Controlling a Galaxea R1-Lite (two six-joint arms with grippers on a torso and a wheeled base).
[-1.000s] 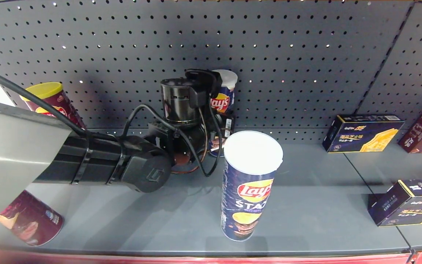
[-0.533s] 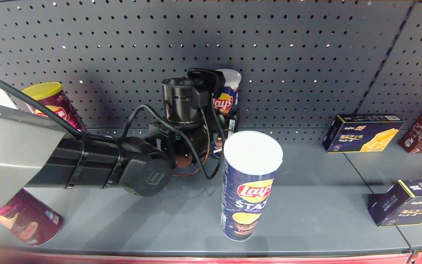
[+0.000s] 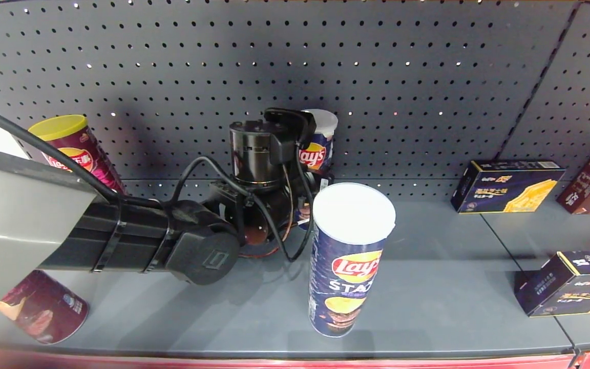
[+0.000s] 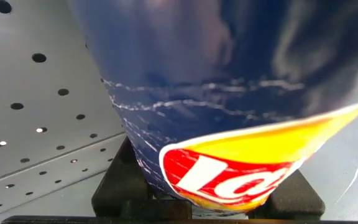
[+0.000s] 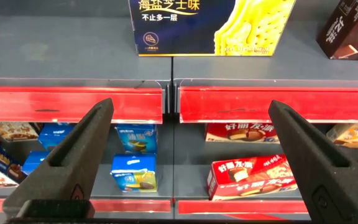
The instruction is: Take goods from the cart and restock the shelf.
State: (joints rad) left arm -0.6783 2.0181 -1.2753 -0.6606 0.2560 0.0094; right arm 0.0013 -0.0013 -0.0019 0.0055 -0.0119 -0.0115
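Note:
A blue chips can (image 3: pixel 318 146) with a white lid stands upright at the back of the shelf (image 3: pixel 443 287), close to the pegboard. My left gripper (image 3: pixel 311 185) is shut on its lower part, behind the black wrist. In the left wrist view the blue chips can (image 4: pixel 229 106) sits between the two dark fingers (image 4: pixel 118 186) of the left gripper (image 4: pixel 210 202); its base is hidden. My right gripper (image 5: pixel 194 155) is open with nothing between its fingers, facing lower shelves.
A second blue can (image 3: pixel 349 256) stands near the shelf's front, just right of my left arm. A maroon can (image 3: pixel 75 146) stands at the back left, another (image 3: pixel 44 307) stands at the front left. Dark boxes (image 3: pixel 507 185) (image 3: pixel 569 282) lie to the right.
My left arm has lowered the held blue can and shifted it slightly right along the pegboard. The other cans and the boxes have stayed put.

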